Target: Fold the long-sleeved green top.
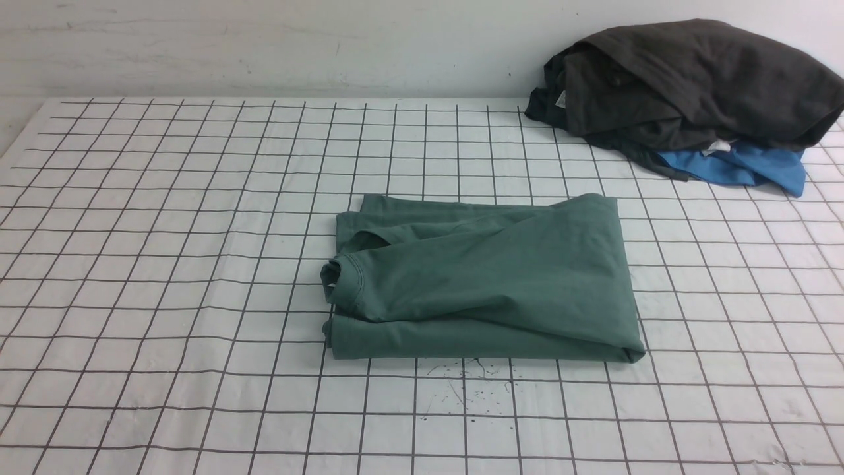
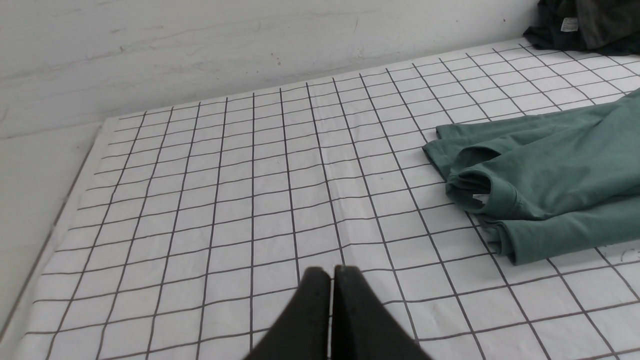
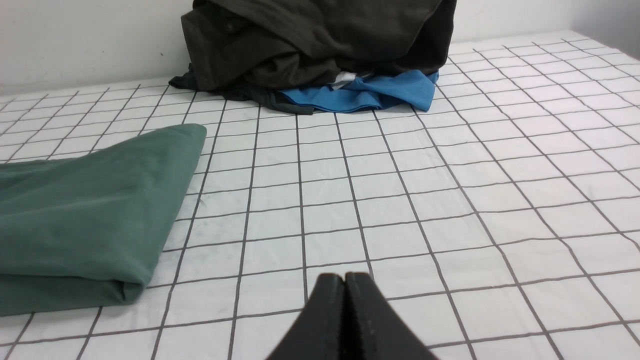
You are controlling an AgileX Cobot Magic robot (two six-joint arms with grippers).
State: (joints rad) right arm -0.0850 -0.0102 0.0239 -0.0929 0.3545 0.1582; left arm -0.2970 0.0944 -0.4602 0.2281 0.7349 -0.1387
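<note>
Two tools, both pressed fully closed and gripping nothing, hang above the gridded white cloth [image 1: 165, 264] that covers the worktop. The left tool [image 2: 332, 272] shows its black fingers [image 2: 312, 305] meeting tip to tip over bare squares, well apart from the green long-sleeved top [image 2: 555, 185], whose collar end points toward it. The right tool [image 3: 344, 278] is likewise closed over bare cloth, on the opposite side of the green long-sleeved top [image 3: 85, 215], near that garment's smooth folded corner but not touching it.

In the front view neither tool appears. There the green long-sleeved top [image 1: 488, 284] lies folded into a compact, roughly rectangular bundle near the middle of the cloth, its ribbed collar [image 1: 339, 277] at its left edge and layered folds showing along the near side. A scatter of small dark specks [image 1: 461, 386] marks the cloth just in front of the top. Beyond the top, to its right and against the white wall [image 1: 264, 46], a dark grey-black garment [image 1: 699, 79] is heaped over a bright blue garment [image 1: 745, 168], both well apart from the folded top.
</note>
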